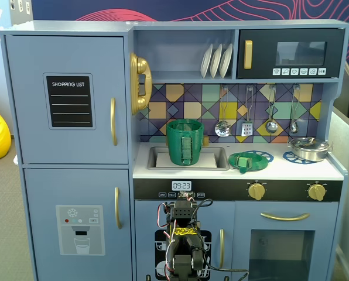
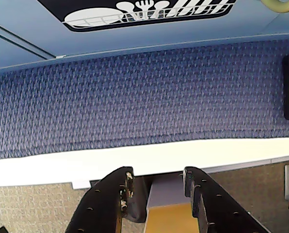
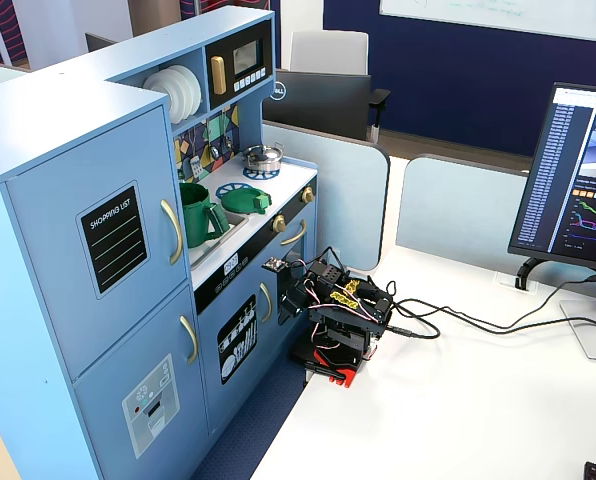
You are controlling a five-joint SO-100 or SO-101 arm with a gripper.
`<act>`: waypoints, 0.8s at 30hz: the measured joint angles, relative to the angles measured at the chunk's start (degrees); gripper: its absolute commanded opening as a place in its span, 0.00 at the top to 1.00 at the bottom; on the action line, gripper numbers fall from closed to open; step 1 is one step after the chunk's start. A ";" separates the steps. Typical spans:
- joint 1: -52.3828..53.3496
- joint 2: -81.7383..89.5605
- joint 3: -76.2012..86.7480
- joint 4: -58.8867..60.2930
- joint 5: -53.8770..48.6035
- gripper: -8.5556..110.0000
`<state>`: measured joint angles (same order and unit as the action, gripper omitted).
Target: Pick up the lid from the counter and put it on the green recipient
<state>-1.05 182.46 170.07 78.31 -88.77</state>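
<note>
Gripper (image 2: 156, 182) part open, empty, folded low near cabinet. Lid (image 1: 246, 161) right of green recipient (image 1: 184, 141) (in sink). Risk: long reach, knob slips.

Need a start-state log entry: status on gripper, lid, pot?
Gripper open, empty, folded low. Lid on counter, over burner ring. Green pot in sink, uncovered. Nothing in the way.

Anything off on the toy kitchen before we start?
Mostly tidy. Only oddity: the tall dark green plastic pot stands in the recessed sink, not on a burner. The flat round green lid lies on a blue burner ring.
</note>
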 measured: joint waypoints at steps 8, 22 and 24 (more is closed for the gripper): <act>3.16 0.00 0.00 0.00 0.35 0.93; 14.68 -3.60 -4.57 -15.56 5.80 0.80; 19.07 -6.42 -7.29 -25.93 1.93 0.69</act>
<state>18.02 176.04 162.77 52.38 -86.84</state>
